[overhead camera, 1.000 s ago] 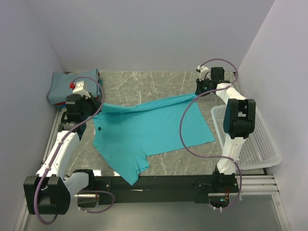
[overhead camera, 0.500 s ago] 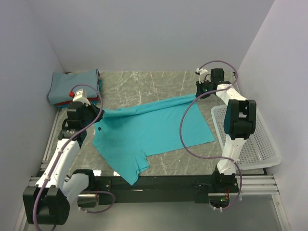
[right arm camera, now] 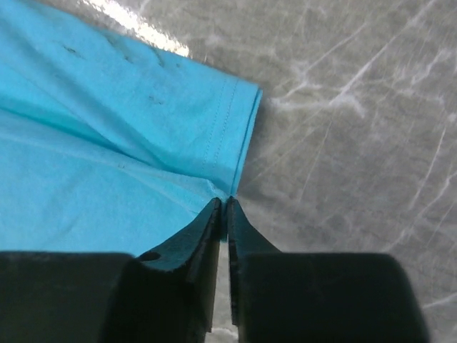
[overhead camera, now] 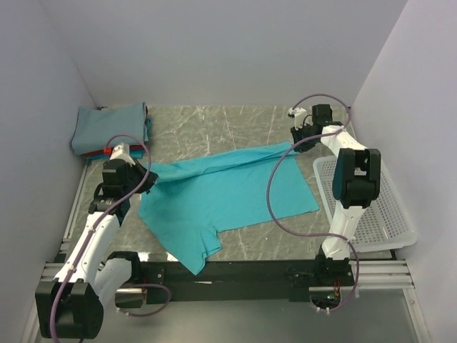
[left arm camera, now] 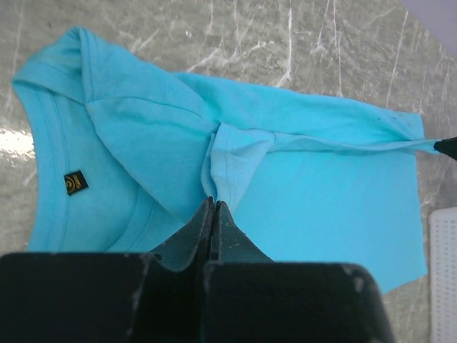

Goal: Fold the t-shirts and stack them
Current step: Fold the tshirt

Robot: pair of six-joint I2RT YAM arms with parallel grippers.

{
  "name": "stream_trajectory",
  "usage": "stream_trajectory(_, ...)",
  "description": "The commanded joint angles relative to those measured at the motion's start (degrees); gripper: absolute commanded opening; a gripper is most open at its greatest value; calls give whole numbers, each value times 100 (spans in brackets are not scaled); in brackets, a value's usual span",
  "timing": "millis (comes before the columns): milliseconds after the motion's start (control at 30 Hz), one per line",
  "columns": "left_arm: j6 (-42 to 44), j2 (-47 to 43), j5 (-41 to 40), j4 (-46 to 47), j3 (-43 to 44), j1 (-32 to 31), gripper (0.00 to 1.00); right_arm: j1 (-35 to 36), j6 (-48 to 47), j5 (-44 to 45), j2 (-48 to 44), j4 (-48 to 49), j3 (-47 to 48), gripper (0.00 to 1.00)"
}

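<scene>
A bright turquoise t-shirt (overhead camera: 221, 193) lies spread on the marble table, with its far edge lifted into a taut ridge between my two grippers. My left gripper (overhead camera: 146, 179) is shut on a bunched fold near the collar (left arm camera: 213, 204); the neck label shows at the left of the left wrist view. My right gripper (overhead camera: 295, 143) pinches the hem corner of the shirt (right arm camera: 86, 164) at its fingertips (right arm camera: 223, 201), with only a thin slit between the jaws. Folded t-shirts (overhead camera: 111, 128) are stacked at the far left corner, a grey-blue one on top and a red edge showing beneath.
A white mesh basket (overhead camera: 378, 207) sits at the right table edge beside the right arm; its corner shows in the left wrist view (left arm camera: 444, 271). Grey walls close in the left, back and right. Bare marble lies behind the shirt.
My left gripper has drawn the pinched fold toward the near side and slightly right, away from the stack. The right gripper has also moved a little toward the near side.
</scene>
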Motion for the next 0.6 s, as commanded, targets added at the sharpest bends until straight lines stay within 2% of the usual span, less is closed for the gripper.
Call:
stream_trajectory(0, -361, -158, 230, 53, -71, -26, 1, -57, -302, 295, -515, -156, -139, 18)
stream_trajectory(33, -397, -167, 265, 44, -115, -26, 1, -57, -329, 312, -550, -156, -183, 24)
stream_trajectory(133, -503, -176, 362, -26, -159, -26, 1, -57, -355, 295, -735, -209, -289, 35)
stream_trajectory(200, -529, -176, 371, -105, -159, -26, 1, -57, -346, 251, -867, -261, -324, 38)
stream_trajectory(233, -529, -185, 362, -132, -159, -26, 1, -57, -346, 216, -954, -279, -351, 42)
stream_trajectory(567, -599, -343, 581, -430, -150, -26, 1, -57, -39, -452, -1368, -402, -465, 44)
